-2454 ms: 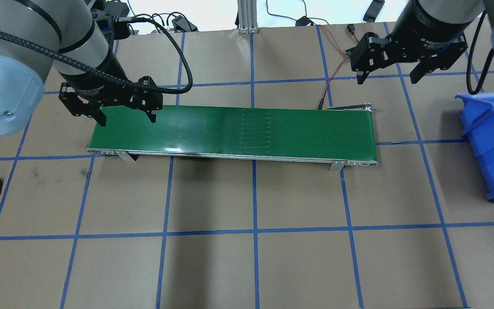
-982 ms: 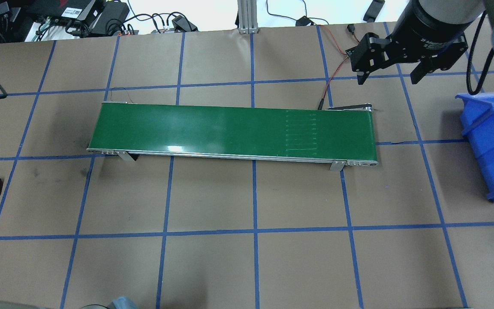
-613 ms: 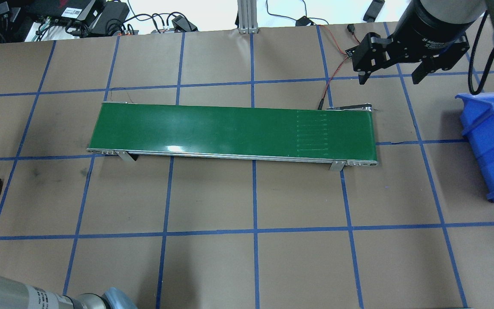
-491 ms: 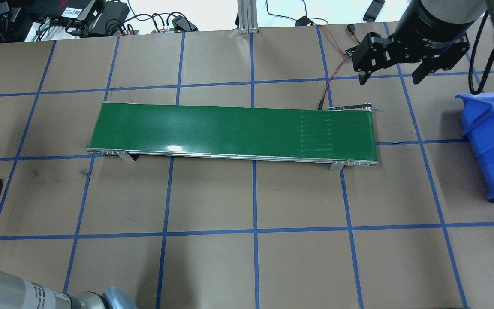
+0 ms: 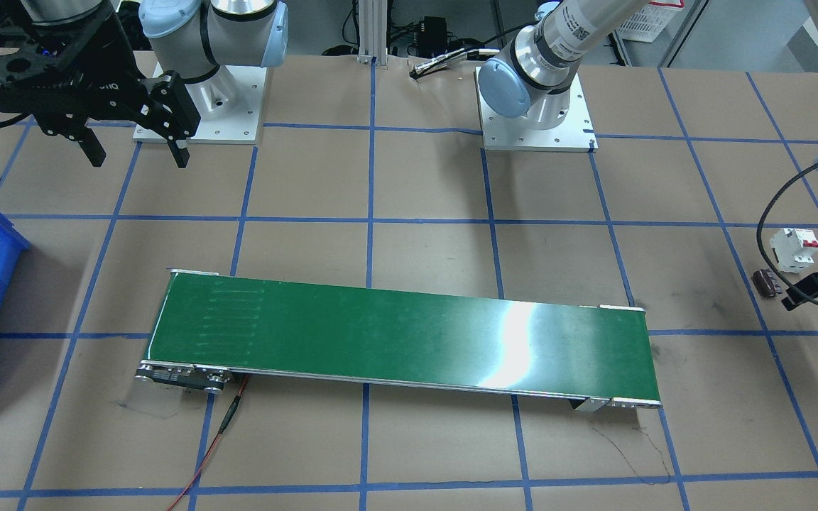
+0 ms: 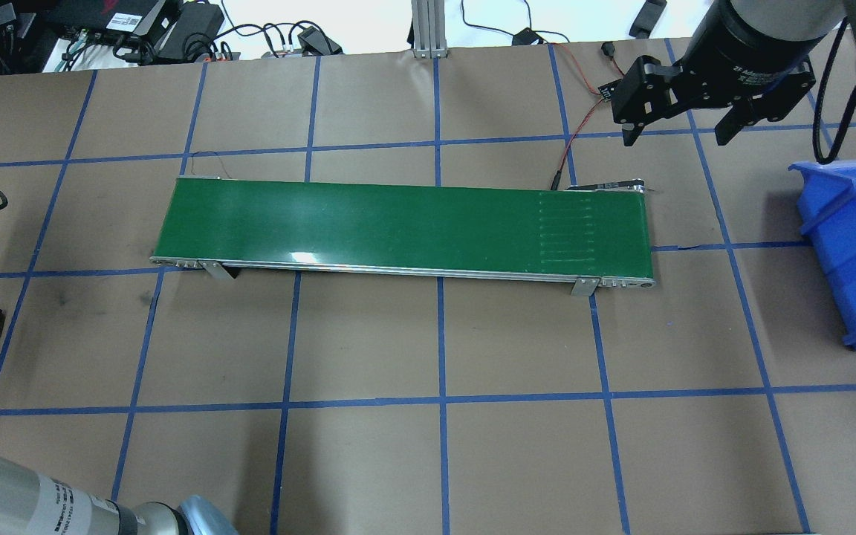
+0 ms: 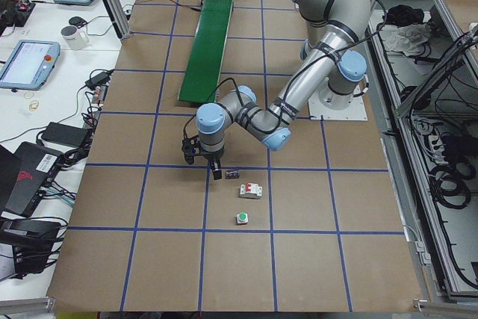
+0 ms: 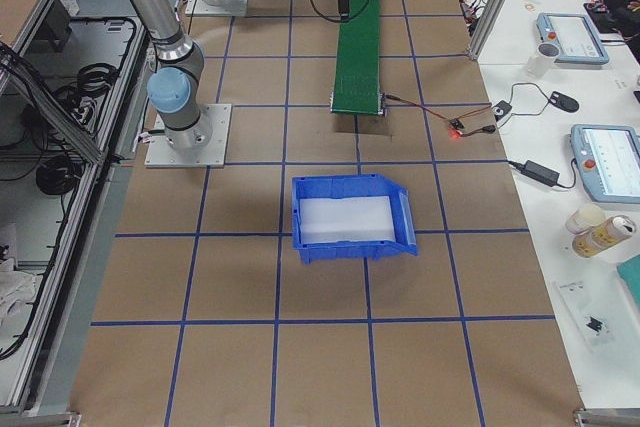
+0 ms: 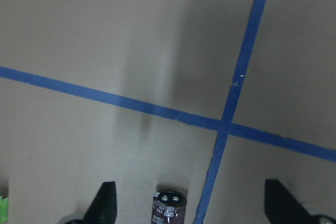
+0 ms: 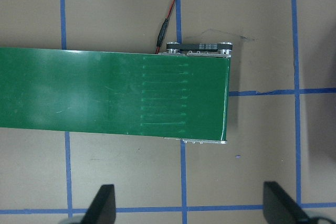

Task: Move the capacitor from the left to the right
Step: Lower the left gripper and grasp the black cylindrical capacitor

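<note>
**Left arm** [image 7: 299, 91]: the near, large arm in the left-side view. It rises from its base, folds at the elbow, and the forearm slopes down and outward to the wrist.

**Left hand** [image 7: 208, 162]: black, pointing straight down and held low. Its two fingers [image 9: 106, 203] are spread wide apart.

**Right arm** [image 5: 206, 28]: grey tube with pale blue joint caps, bent close above its base.

**Right hand** [image 5: 138, 152]: black, carried high and pointing down. Its fingers [image 10: 105, 203] are set wide apart, with both tips level.
</note>
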Available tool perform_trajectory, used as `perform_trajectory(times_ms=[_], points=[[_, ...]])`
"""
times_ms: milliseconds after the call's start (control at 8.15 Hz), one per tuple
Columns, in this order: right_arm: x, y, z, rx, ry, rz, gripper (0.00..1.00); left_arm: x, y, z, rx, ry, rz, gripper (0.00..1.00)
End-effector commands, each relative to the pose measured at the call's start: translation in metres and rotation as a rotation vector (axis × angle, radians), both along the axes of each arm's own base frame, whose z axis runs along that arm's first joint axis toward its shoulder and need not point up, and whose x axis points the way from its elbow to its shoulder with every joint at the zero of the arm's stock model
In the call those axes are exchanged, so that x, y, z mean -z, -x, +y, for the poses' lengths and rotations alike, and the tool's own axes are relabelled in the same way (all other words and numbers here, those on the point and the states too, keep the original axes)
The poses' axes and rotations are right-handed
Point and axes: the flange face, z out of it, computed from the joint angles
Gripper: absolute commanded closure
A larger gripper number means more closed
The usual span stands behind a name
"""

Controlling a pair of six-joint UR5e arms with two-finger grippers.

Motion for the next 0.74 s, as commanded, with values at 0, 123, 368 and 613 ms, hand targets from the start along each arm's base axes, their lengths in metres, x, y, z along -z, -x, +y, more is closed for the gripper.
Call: perform_trajectory(times_ms=[0, 123, 368, 613], points=[[-0.001, -0.001, 0.001, -0.002, 0.001, 0.0, 0.0, 0.037, -0.008, 0.024, -0.052, -0.053, 0.058, 0.0], [0.001, -0.001, 0.0, -0.002, -0.002, 0.0, 0.0, 0.043, -0.013, 0.032, -0.029, -0.064, 0.071, 0.0], [0.0, -0.001, 0.001, -0.002, 0.0, 0.0, 0.0, 0.046, -0.015, 0.037, -0.012, -0.073, 0.075, 0.0], [0.0, -0.001, 0.001, -0.002, 0.0, 0.0, 0.0, 0.061, -0.005, 0.045, -0.007, -0.099, 0.103, 0.0]])
